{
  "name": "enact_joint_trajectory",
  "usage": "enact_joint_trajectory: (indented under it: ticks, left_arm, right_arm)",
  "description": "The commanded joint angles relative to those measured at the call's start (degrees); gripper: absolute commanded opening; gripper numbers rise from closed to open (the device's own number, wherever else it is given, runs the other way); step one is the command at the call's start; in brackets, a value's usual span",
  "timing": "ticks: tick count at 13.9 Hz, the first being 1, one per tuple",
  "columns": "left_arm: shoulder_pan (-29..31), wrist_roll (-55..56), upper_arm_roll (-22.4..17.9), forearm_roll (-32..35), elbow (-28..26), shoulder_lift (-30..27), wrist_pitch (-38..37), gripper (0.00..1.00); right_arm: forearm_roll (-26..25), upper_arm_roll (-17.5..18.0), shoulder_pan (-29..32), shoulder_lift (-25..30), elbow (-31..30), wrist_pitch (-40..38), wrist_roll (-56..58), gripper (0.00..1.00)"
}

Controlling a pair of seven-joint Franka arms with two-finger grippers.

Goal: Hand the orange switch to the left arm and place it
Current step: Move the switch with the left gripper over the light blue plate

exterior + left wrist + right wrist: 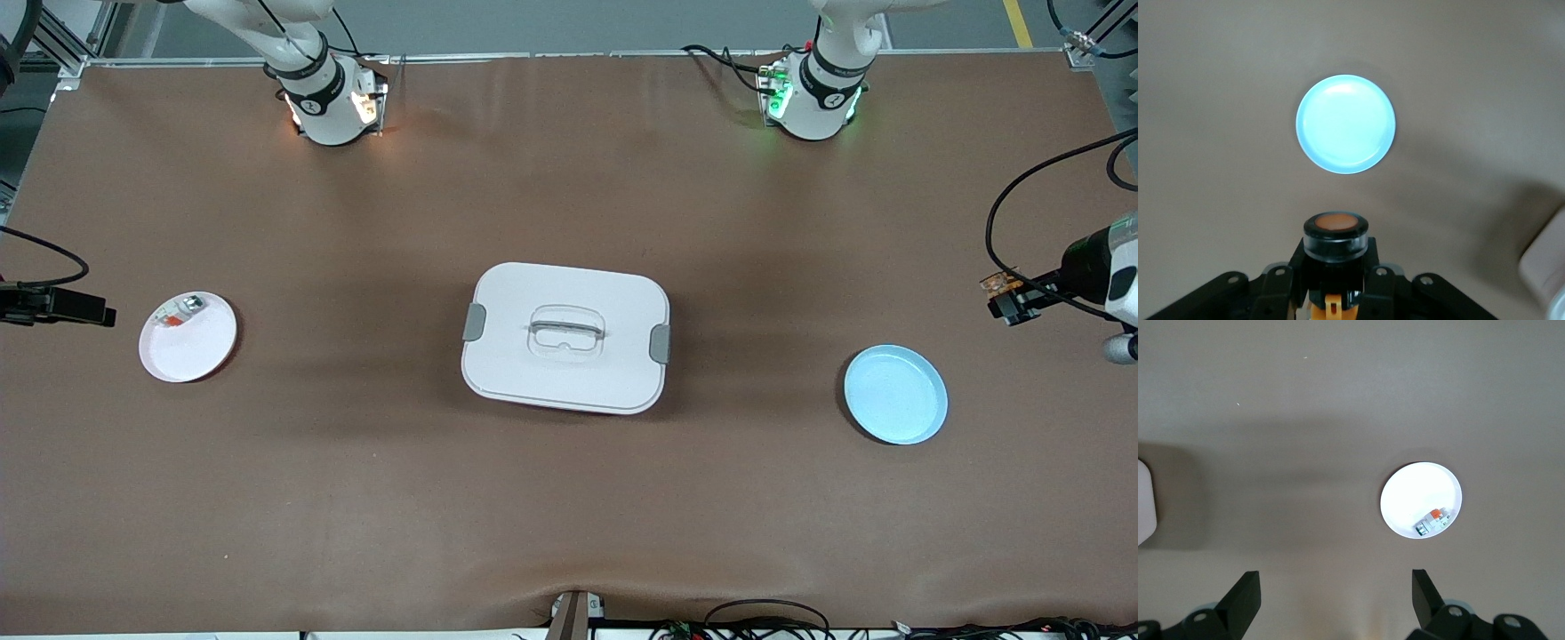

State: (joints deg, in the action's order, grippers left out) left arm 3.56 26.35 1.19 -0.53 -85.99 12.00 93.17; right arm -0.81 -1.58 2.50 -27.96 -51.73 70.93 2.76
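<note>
A slip from the left tool, clamped on the orange switch high over the bench's left-arm end, would miss the blue plate. The white box sits mid-bench. The right tool waits, spread wide, near the white plate. Brown covering; grey floor.

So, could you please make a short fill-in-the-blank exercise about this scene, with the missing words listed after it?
1. The left gripper is shut on the orange ____.
2. The plate toward the left arm's end of the table is light ____.
3. The fingers of the right gripper stand ____.
4. Between the two plates stands the white ____.

Missing words: switch; blue; open; box
</note>
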Motion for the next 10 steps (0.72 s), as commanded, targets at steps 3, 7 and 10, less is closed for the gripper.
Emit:
enact_joint_trajectory:
  ticks: [3,7,10]
  left_arm:
    - [1.89,25.19,0.13,1.14,-2.33,1.54,5.86,0.00]
    - [2.15,40.44,0.13,1.23,-9.01,3.28,17.12,0.00]
    - [2.24,41.49,0.04,1.23,-9.37,7.06,19.76,0.00]
  right_arm:
    - [-0.86,0.61,0.40,2.91,-0.83,-2.20,1.01,1.00]
    - [-1.04,0.26,0.57,3.17,-0.83,-5.97,4.10,1.00]
    - [5.10,0.26,5.14,3.79,-0.83,-9.66,4.80,1.00]
